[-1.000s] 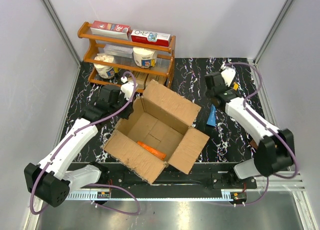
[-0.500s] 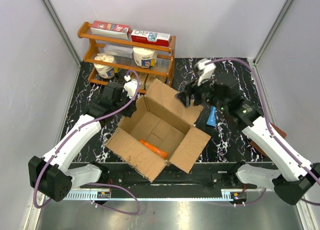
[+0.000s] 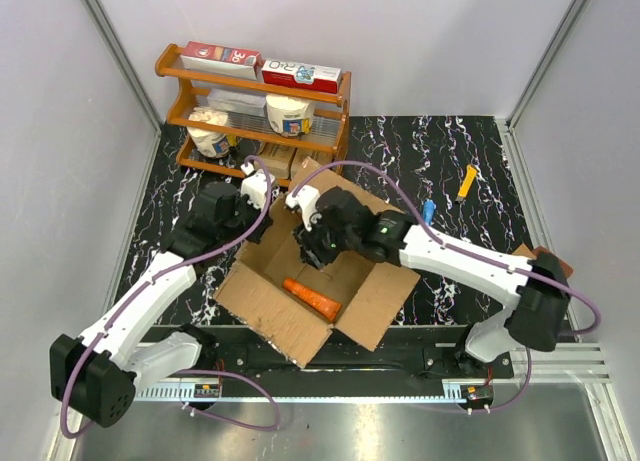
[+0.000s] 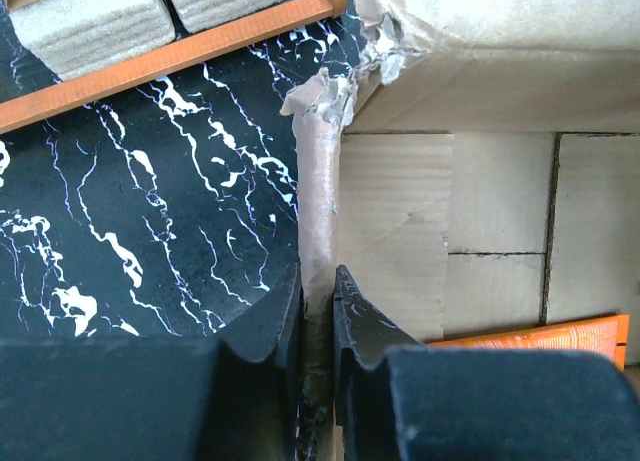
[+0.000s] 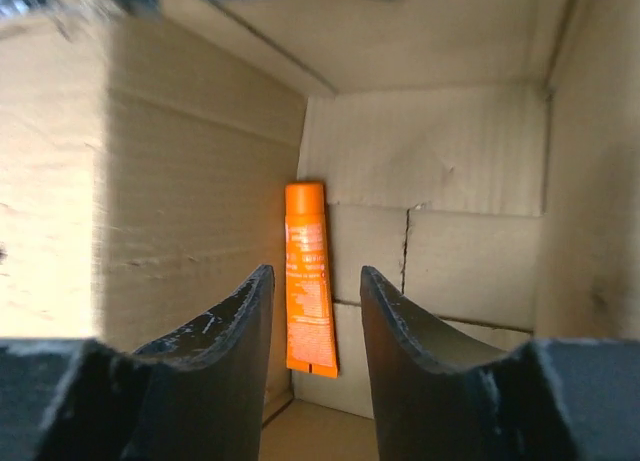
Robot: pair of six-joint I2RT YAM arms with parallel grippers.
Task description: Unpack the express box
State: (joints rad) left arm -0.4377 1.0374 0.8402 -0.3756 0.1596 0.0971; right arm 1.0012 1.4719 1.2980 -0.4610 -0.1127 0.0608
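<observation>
From above, the express box sits open in the middle of the worktop, flaps splayed. An orange tube lies flat on its floor toward the near wall. The tube's long axis runs slantwise from the box's left side down toward its near right corner. Your left end effector is at the far-left wall of the box. Your right end effector is above the cavity, just beyond the tube's far end, so the right arm is clearly the nearer one. The wooden shelf behind is out of the way.

In the left wrist view, the left end effector is narrow and pinched on the upright edge of the box's torn cardboard wall, holding the carton steady. The tube's corner shows on the box floor to the right, well apart from these fingers.

In the right wrist view, the right end effector has its jaws partly apart with nothing between them. The tube lies dead ahead and lower, close beside the left wall. Its long axis points almost straight along your approach rather than across the gap. The picture is somewhat blurred, so I can't say how much room remains between the tube and that wall. My judgement is that you will want the jaws to straddle the tube's narrow width as you descend.
</observation>
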